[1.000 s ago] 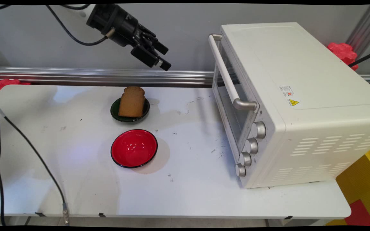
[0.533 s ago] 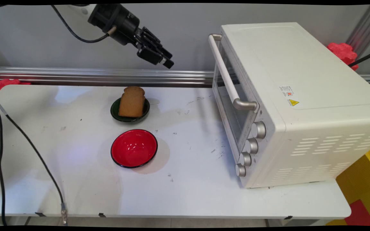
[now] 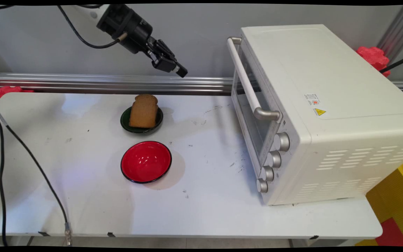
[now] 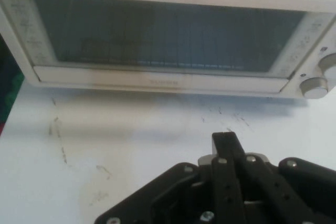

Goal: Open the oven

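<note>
White table [image 3: 205, 210] against a grey wall, with an aluminium rail along the table's far edge. A white oven [image 3: 327, 105] stands at the right end, and all places below are given relative to it.

Oven: the door is closed and its handle [image 3: 247, 80] stands out from the door across the top of the door. There are four knobs [image 3: 274, 159] in a column at the door's near end. In the hand view the door glass [image 4: 163, 35] is dark and I cannot make out anything inside.

Gripper [image 3: 181, 72]: it hangs in the air to the left of the oven, at about the height of the handle and well apart from it, tilted down and pointing toward the door. It touches nothing. In the hand view the fingers [image 4: 226, 142] rise as one closed stack with no gap visible between them. I read them as closed and holding nothing.

Toast [image 3: 143, 112]: one brown slice leans on a dark green plate [image 3: 126, 124], left of the oven toward the far side. It sits below the gripper and somewhat further from the oven, and it is not touched.

Red bowl [image 3: 146, 161]: left of the oven and nearer the camera than the plate, just beside the plate but apart from it.

State as seen: the door is unopened, the slice is on its plate and the gripper is off everything
</note>
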